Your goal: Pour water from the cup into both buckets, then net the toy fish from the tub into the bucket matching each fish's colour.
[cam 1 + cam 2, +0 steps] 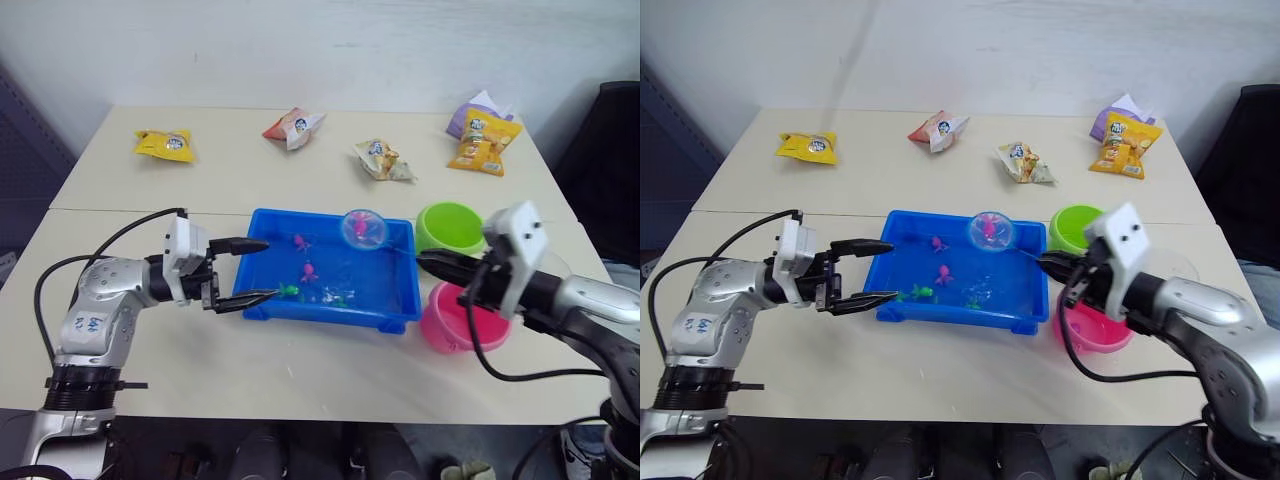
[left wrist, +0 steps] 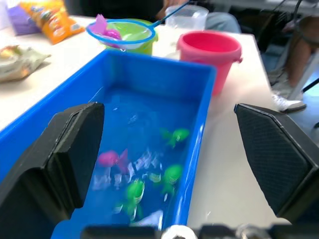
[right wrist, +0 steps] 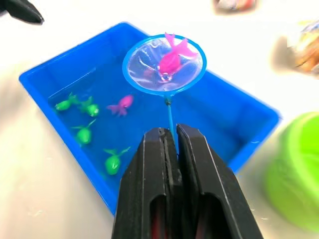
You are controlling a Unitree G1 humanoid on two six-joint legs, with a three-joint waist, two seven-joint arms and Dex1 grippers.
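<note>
While lifted over the tub (image 3: pixel 60 74), right claw (image 3: pixel 171 137) gripping net (image 3: pixel 164 62), level.

**Count of items on the table**

One blue tub (image 1: pixel 262 222). Two buckets: one green (image 1: pixel 449 227), one pink (image 1: pixel 455 328). One net (image 3: pixel 164 64), with one pink fish (image 3: pixel 172 57) in it. In the tub's water, four green fish (image 3: pixel 112 162) and two pink fish (image 3: pixel 121 104), making seven fish in all. One clear cup (image 2: pixel 187 16). Five snack packets (image 1: pixel 165 144) lie along the far side. Two grippers: left (image 1: pixel 252 270), right (image 1: pixel 425 258).
</note>
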